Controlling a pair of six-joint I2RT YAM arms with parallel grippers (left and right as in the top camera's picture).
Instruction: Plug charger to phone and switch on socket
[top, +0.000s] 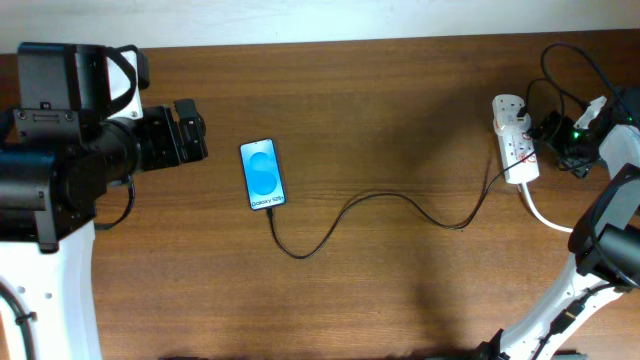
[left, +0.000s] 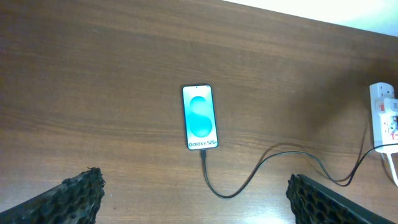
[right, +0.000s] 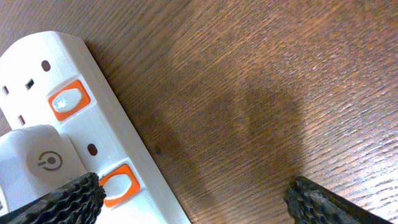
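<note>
The phone (top: 263, 174) lies flat on the table left of centre, its blue screen lit; it also shows in the left wrist view (left: 199, 117). The charger cable (top: 400, 200) runs from the phone's bottom edge in a wavy line to the socket (top: 515, 140), a white strip at the far right. My left gripper (top: 198, 130) is open and empty, left of the phone, with its fingers wide apart in its wrist view (left: 196, 199). My right gripper (right: 196, 202) is open right beside the socket (right: 37, 81); its left finger overlaps the edge of an orange-framed switch (right: 121, 183).
A second orange-framed switch (right: 67, 99) sits further up the strip. A white block with a power symbol (right: 37, 165) sits on the strip between them. The strip's thick white cord (top: 545, 215) curves toward the right arm. Black robot cables (top: 570, 70) loop at the back right.
</note>
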